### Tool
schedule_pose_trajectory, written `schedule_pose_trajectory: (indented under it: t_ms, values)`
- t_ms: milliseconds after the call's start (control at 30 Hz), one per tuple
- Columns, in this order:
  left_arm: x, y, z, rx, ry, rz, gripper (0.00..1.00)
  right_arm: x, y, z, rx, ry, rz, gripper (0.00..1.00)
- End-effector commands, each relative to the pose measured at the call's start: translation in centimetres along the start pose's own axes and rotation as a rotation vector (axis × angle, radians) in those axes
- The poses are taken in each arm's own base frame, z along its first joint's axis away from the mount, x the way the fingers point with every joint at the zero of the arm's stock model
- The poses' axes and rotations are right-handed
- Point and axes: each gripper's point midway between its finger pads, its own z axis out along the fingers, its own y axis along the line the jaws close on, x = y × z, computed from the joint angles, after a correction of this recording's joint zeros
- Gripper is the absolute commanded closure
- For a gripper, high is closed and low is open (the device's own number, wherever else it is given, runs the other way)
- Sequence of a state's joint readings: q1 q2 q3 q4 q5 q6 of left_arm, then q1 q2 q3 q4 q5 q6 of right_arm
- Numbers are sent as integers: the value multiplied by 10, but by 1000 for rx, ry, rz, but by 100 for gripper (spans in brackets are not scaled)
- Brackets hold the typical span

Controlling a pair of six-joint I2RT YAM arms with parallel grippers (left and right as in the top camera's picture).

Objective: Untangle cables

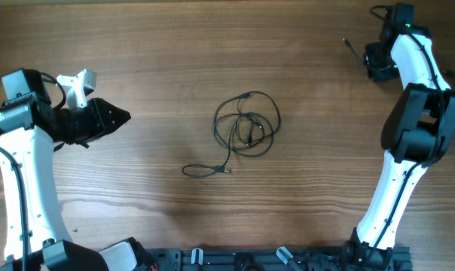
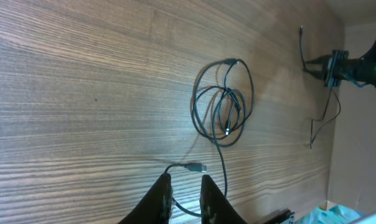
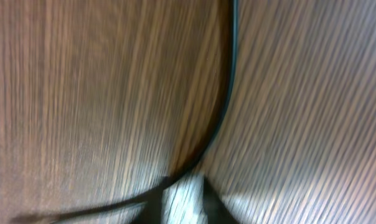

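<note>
— Which step is this?
— Partway through, I think. On the bench the cables lie coiled at the middle. My left gripper, near the left edge, is slightly parted and empty. My right gripper, far right corner: nearly closed around a loose cable.
— Next?
— Probably pinching the loose cable.

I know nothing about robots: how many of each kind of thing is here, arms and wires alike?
Robot arms: 2
Tangled cable bundle: 1
Separate cable strand, far right: 1
Total: 4
</note>
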State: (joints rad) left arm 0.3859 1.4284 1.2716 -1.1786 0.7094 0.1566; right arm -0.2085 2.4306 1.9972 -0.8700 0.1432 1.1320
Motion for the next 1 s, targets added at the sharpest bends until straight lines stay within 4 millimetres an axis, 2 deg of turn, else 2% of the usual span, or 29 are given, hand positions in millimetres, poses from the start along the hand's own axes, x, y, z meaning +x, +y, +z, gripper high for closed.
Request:
schedule_pose_trajectory:
  t_ms: [0, 167, 233, 500, 567, 633, 767, 900, 933, 967]
  values:
    - [0, -13, -1, 30, -7, 44, 83, -19, -37, 37, 171, -106, -221, 96]
    - [4, -21, 4, 40, 14, 70, 82, -55, -61, 34, 275, -187, -306, 96]
    - [5, -24, 6, 45, 20, 83, 83, -70, -79, 35, 313, -180, -286, 96]
    - [9, -37, 14, 60, 47, 125, 82, -141, -175, 39, 424, -91, -143, 96]
    - [10, -40, 16, 65, 51, 140, 82, -149, -197, 44, 373, 0, -53, 96]
    - [11, -43, 18, 68, 57, 150, 83, -154, -211, 46, 333, 60, 10, 96]
    - [14, -48, 21, 75, 70, 163, 83, -175, -258, 44, 349, 94, 125, 95]
    - [15, -50, 22, 77, 74, 170, 83, -187, -290, 44, 257, 174, 265, 95]
    - [15, -50, 22, 77, 74, 170, 82, -188, -299, 43, 250, 187, 291, 92]
    - [15, -50, 22, 77, 74, 170, 83, -190, -311, 41, 255, 197, 338, 85]
